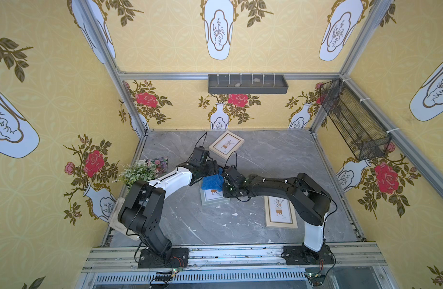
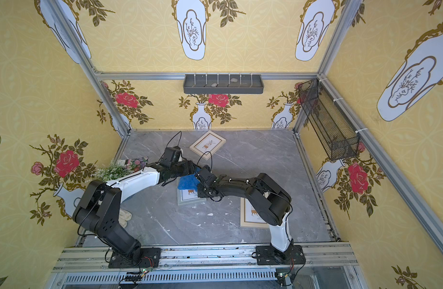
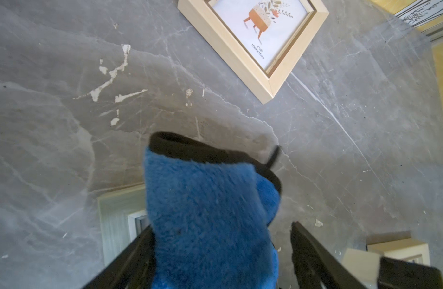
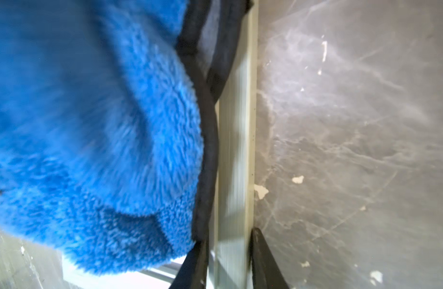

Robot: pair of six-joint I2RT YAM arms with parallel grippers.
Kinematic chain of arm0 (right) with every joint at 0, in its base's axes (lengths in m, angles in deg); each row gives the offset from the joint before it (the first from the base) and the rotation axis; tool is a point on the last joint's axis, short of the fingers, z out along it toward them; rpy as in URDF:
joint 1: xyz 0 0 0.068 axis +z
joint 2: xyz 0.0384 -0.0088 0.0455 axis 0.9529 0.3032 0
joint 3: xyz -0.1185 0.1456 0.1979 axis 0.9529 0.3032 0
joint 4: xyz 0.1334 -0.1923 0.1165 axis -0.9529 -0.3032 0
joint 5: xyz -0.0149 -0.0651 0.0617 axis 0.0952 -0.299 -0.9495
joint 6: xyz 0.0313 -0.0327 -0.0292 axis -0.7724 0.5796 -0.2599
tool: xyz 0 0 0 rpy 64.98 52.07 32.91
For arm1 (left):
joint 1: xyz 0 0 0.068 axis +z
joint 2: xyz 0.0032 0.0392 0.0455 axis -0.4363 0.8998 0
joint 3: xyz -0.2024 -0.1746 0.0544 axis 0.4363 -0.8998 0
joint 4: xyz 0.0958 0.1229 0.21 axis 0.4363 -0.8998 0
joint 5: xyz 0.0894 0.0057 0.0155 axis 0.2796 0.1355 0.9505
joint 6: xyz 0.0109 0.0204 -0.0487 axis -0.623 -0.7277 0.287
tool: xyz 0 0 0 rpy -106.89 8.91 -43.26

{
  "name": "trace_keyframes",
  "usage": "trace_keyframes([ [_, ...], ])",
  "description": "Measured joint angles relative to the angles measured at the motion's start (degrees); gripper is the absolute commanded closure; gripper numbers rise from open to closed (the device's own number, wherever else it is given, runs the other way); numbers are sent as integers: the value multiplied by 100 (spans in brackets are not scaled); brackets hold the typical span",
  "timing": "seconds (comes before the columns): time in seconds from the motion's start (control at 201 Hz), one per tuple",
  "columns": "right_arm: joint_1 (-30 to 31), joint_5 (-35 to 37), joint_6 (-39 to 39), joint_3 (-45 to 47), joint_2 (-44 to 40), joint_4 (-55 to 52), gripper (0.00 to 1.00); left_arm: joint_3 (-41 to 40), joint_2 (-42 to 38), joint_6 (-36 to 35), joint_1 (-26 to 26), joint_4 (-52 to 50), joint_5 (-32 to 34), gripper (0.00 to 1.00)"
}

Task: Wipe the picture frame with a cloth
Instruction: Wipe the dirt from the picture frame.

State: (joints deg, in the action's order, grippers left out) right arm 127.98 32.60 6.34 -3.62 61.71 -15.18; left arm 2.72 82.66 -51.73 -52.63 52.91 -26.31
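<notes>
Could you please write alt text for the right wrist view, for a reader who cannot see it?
A plush blue cloth with black edge trim fills about half the picture, draped over a pale picture frame. The right tool clamps the frame's side rail between its two black fingers. Beside it lies a grey marbled table flecked with white chips.

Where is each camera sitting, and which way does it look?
Top views: high at the front, looking down on table, cloth, picture frame; left arm, right arm shown whole.
Left wrist: looks past the open left gripper at cloth and table.
Right wrist: looks along the right gripper clamping the picture frame.
Shared: every view shows the cloth.
</notes>
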Motion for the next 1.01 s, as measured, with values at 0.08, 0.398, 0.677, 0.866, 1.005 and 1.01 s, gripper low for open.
trace_keyframes([
  [0.08,-2,-4,2,-28,24,-2,84,-181,-94,-28,-4,20,-177,0],
  [0.398,-2,-7,22,-81,55,-22,84,-463,-15,-164,-55,76,-514,3],
  [0.677,-13,-11,24,-94,59,-46,84,-125,588,-275,-140,-170,-243,32],
  [0.866,-13,-9,24,-94,59,-55,84,-7,723,-315,-140,-251,-44,78],
  [1.005,-13,-9,24,-90,59,-52,84,94,717,-374,-103,-481,125,94],
  [1.01,-13,-9,24,-90,59,-52,84,94,715,-374,-96,-487,129,94],
])
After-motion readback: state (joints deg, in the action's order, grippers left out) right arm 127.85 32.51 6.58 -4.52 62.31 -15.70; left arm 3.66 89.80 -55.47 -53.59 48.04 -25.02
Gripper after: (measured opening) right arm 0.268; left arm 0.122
